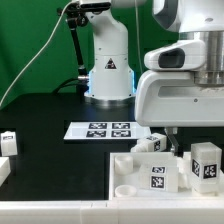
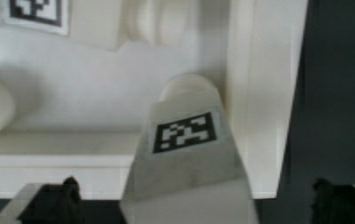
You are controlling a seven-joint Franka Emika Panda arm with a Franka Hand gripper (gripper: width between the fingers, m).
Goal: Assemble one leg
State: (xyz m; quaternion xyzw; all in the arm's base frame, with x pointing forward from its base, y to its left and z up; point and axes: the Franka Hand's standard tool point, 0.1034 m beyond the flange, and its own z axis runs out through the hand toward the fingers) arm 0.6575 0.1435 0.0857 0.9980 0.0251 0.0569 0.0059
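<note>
In the wrist view a leg [image 2: 188, 140], a white post with a black-and-white tag, stands between my fingers. It rests on the large white rimmed panel [image 2: 67, 135]. My gripper [image 2: 195, 202] is open. Both dark fingertips [image 2: 53, 202] stand clear of the leg's sides with a gap on each side. In the exterior view the gripper [image 1: 168, 138] hangs low over the far edge of the panel [image 1: 128, 182], at the leg [image 1: 158, 146]. Another tagged leg [image 1: 158, 178] sits on the panel.
The marker board [image 1: 100, 130] lies mid-table in front of the robot base [image 1: 108, 75]. One more leg [image 1: 205, 165] lies just behind the panel. One more leg stands at the exterior view's left edge.
</note>
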